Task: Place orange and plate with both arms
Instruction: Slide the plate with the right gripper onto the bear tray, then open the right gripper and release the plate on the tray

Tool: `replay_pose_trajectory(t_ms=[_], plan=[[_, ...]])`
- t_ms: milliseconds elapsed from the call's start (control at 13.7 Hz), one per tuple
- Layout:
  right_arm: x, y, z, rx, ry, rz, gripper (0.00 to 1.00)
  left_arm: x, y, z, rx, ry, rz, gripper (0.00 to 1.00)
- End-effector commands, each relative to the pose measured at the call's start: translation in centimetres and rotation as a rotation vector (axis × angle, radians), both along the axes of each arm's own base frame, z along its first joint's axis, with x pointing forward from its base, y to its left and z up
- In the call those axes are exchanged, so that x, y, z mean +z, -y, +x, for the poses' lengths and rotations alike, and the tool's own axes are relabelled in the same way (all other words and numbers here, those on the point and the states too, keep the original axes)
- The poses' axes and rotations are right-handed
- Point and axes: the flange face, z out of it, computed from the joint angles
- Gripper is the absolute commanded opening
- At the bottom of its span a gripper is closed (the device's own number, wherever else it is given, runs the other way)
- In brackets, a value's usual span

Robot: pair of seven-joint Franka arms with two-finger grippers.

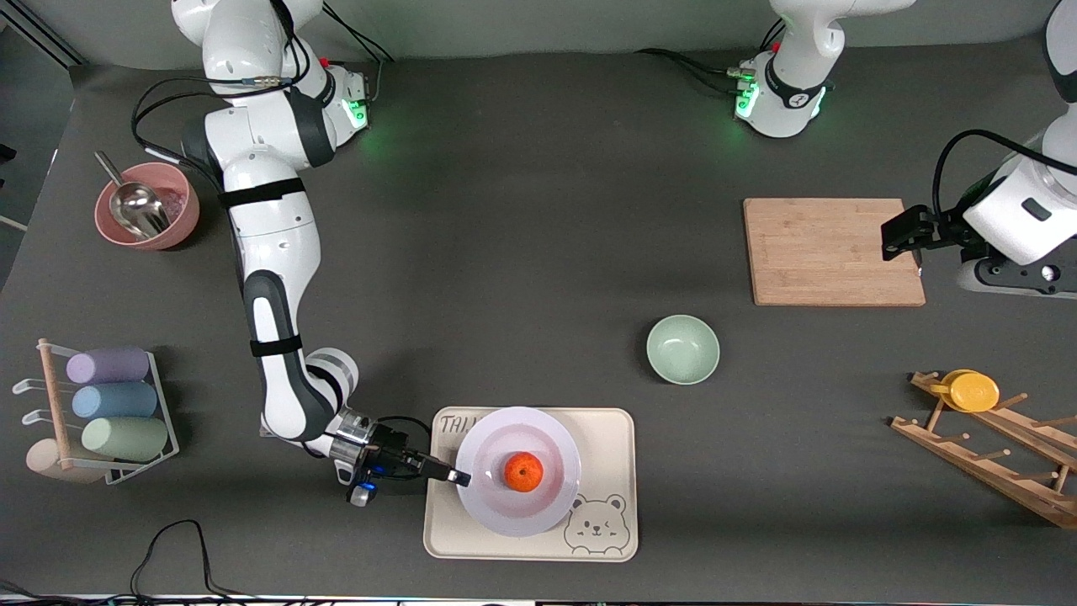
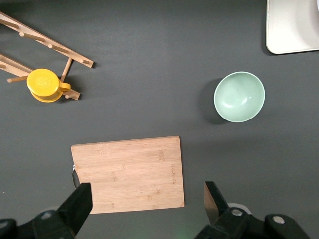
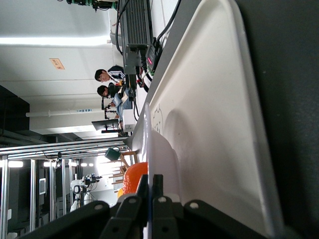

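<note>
**On the bear tray: orange in the plate, right gripper on the rim**

On the cream tray [image 1: 606,454], printed with a bear face, sits the pale plate [image 1: 488,513], and the orange [image 1: 522,471] rests at the plate's centre. The tray is the landmark for everything else.

The right gripper [image 1: 459,477] is low at the tray's edge toward the right arm's end of the table. Its two fingers [image 3: 149,191] are pinched nearly together on the plate's rim, as the right wrist view shows, with the orange just past them.

A mint-green bowl [image 1: 682,348] stands off the tray, farther from the front camera and toward the left arm's end. Farther still in the same direction lies a wooden cutting board [image 1: 833,251]. The left gripper [image 1: 902,236] hangs over that board's edge, fingers [image 2: 79,204] spread wide and holding nothing; this arm waits.

A wooden rack [image 1: 993,459] with a yellow dish [image 1: 972,390] sits at the left arm's end. At the right arm's end are a pink bowl [image 1: 172,223] with a metal scoop [image 1: 135,204], and a rack of pastel cups [image 1: 109,402].
</note>
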Motion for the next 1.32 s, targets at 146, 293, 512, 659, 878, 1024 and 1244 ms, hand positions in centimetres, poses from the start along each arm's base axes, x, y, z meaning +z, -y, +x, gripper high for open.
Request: replay_pose_trajectory(t_ms=[146, 293, 512, 659, 878, 1024, 1244], plan=[[-0.8, -0.4, 0.2, 0.007, 0.029, -0.002, 0.57, 0.3, -0.7, 0.4, 0.028, 0.000, 0.006, 1.00], [-0.2, -0.3, 0.4, 0.007, 0.034, 0.002, 1.00, 0.3, -1.0, 0.5, 0.038, 0.001, 0.005, 1.00], [1.6, 1.1, 1.2, -0.004, 0.043, -0.005, 1.00, 0.4, -1.2, 0.5, 0.103, 0.016, 0.010, 1.00], [4.3, 1.9, 1.9, 0.031, 0.078, -0.060, 1.00, 0.6, -2.0, 0.3, 0.123, 0.009, 0.013, 1.00], [7.2, 3.9, 2.0, 0.072, 0.067, -0.150, 1.00, 0.5, -2.1, 0.4, 0.117, 0.012, 0.013, 1.00], [9.3, 5.3, 1.5, 0.121, 0.068, -0.240, 1.00, 0.5, -2.8, 0.5, 0.128, 0.015, 0.013, 1.00], [13.9, 8.6, 0.2, 0.209, 0.042, -0.452, 1.00, 0.4, -4.4, 0.7, 0.150, 0.018, 0.003, 1.00]])
